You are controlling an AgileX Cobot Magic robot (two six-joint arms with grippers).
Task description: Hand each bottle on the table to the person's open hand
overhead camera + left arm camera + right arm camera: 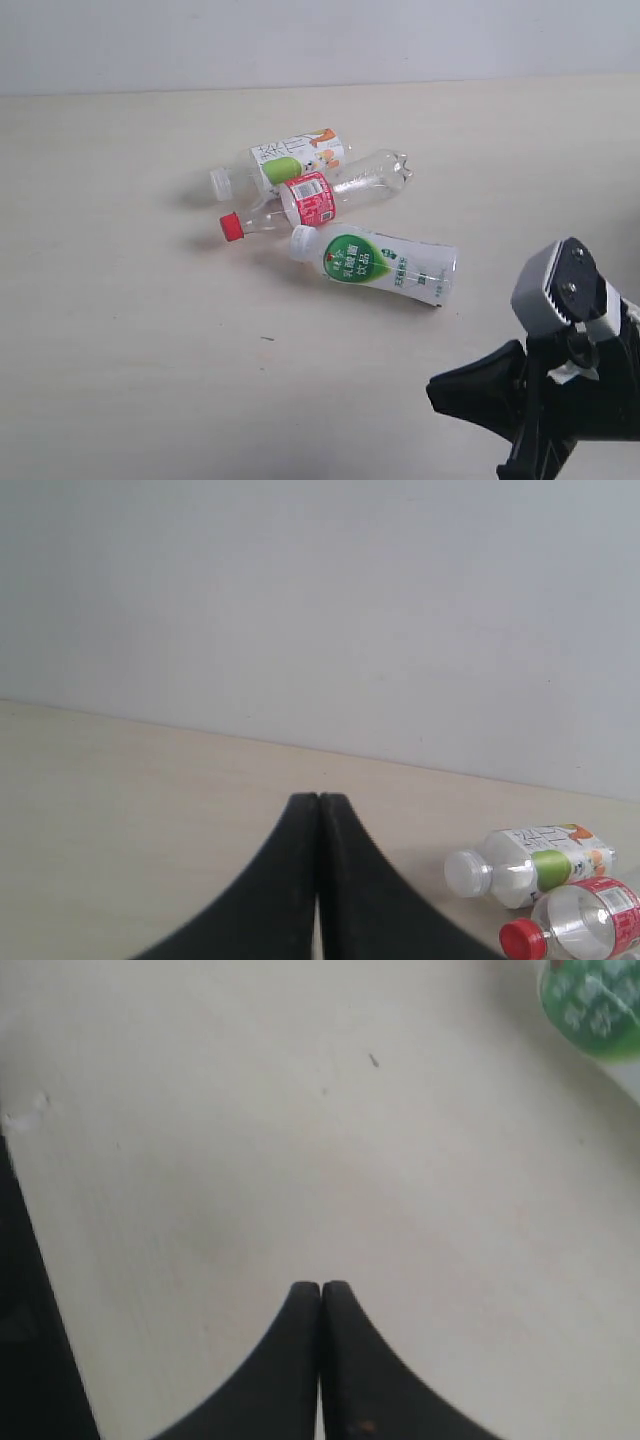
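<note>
While pressed together and pinching nothing, poised above the worktop: left hand, right hand, the latter toward the near right corner. Lying on sides toward the far edge, caps pointing at the left edge: fruit bottle farthest, red-label bottle just beside it, green bottle nearest, close against the red-label one's neck.

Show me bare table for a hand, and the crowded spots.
In the exterior view, free: pale beige wood-grain table left of and below the bottles; the strip along the wall. Crowded: the middle, where the fruit-print white-label bottle, clear red-label red-cap bottle and green-and-white white-cap bottle lie bunched; the black right gripper fills the lower right corner.
</note>
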